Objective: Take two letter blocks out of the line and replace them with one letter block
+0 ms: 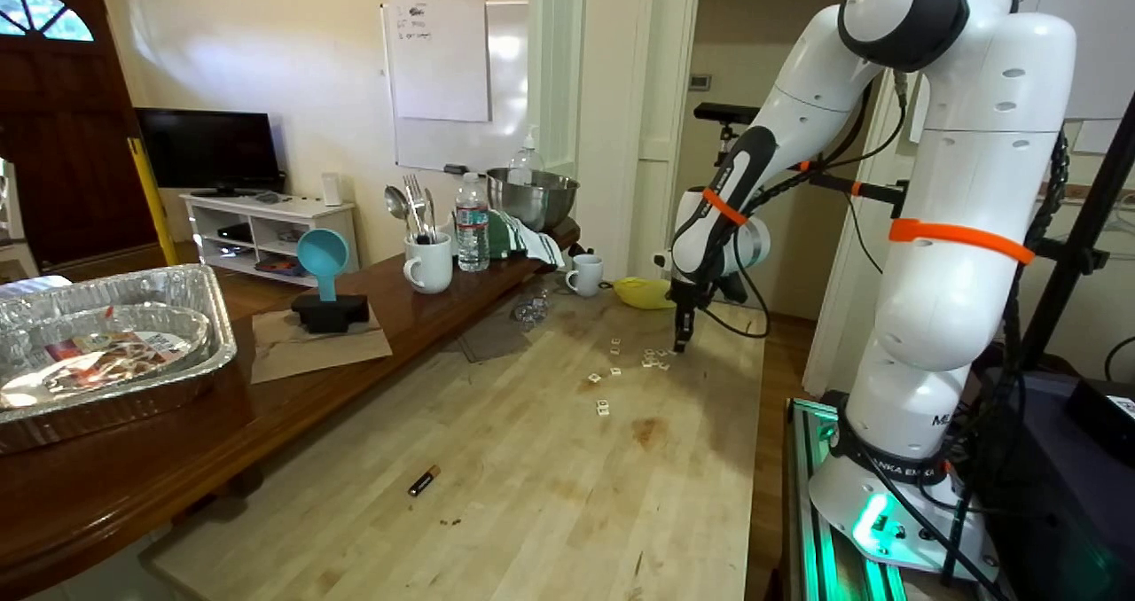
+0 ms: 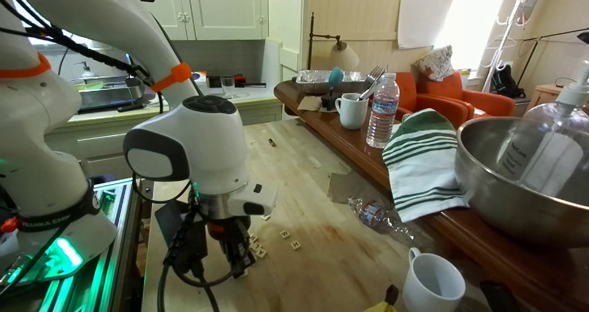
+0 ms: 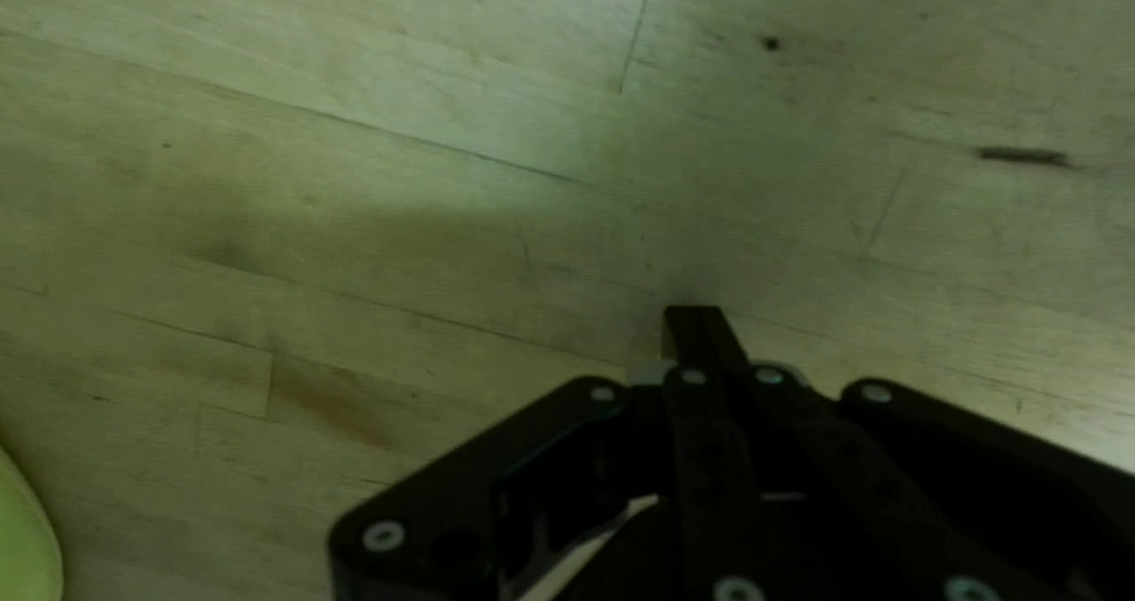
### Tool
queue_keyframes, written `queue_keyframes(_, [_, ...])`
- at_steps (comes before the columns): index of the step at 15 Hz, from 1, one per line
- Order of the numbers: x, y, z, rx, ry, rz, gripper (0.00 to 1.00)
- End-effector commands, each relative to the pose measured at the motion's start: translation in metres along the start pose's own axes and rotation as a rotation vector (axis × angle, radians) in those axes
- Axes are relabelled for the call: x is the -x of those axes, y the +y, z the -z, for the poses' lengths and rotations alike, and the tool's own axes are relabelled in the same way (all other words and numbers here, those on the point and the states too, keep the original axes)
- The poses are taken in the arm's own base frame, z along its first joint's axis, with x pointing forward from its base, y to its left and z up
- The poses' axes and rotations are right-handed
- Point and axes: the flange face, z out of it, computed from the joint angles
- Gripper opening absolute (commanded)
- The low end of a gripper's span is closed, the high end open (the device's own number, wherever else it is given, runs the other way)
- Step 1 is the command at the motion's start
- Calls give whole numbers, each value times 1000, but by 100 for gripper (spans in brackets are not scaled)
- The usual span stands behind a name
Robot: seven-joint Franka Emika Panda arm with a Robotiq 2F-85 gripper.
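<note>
End effector (image 1: 681,346) low at worktop (image 1: 550,495); fingers (image 3: 700,424) together in wrist view, no gap showing; can't tell if a tiny block's pinched. Clump of letter blocks (image 2: 256,246), prob. the line, lies just beside, on side away from robot base (image 1: 856,490) in both exterior views. Loose blocks (image 2: 295,245) farther from base again. Clump's long axis n/a: too tiny to read. Next move prob. = fingers apart, short shift away from base.

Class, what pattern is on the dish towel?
Green stripes on white, with a solid green part; the dish towel shows best in an exterior view.
</note>
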Motion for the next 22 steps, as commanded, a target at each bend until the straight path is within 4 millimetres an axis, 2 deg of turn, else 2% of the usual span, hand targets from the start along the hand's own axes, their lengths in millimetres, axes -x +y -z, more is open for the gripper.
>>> queue_keyframes(1, [3,-16,-18,-74,-62,-10,0])
queue_keyframes(4, [1,-25,-18,-100,-81,-11,0])
queue_keyframes(5, [11,-41,-18,-109,-89,-15,0])
queue_keyframes(6, [1,-32,-19,-118,-104,-35,0])
queue_keyframes(8, [-3,-35,-20,-134,-130,-72,0])
queue_keyframes(9, [7,-49,-20,-131,-138,-98,0])
queue_keyframes(10, [5,-50,-20,-135,-142,-114,0])
queue_keyframes(11, [-8,-40,-21,-140,-147,-135,0])
queue_keyframes(13, [-10,-44,-20,-148,-157,-161,0])
queue_keyframes(14, [-1,-57,-21,-150,-161,-175,0])
queue_keyframes(15, [-3,-58,-22,-150,-164,-186,0])
queue_keyframes(16, [-14,-51,-23,-158,-170,-194,0])
queue_keyframes(18, [-17,-57,-23,-165,-182,-210,0])
queue_keyframes(19, [-10,-68,-23,-167,-188,-220,0])
queue_keyframes(22, [-28,-71,-24,-172,-204,-242,0])
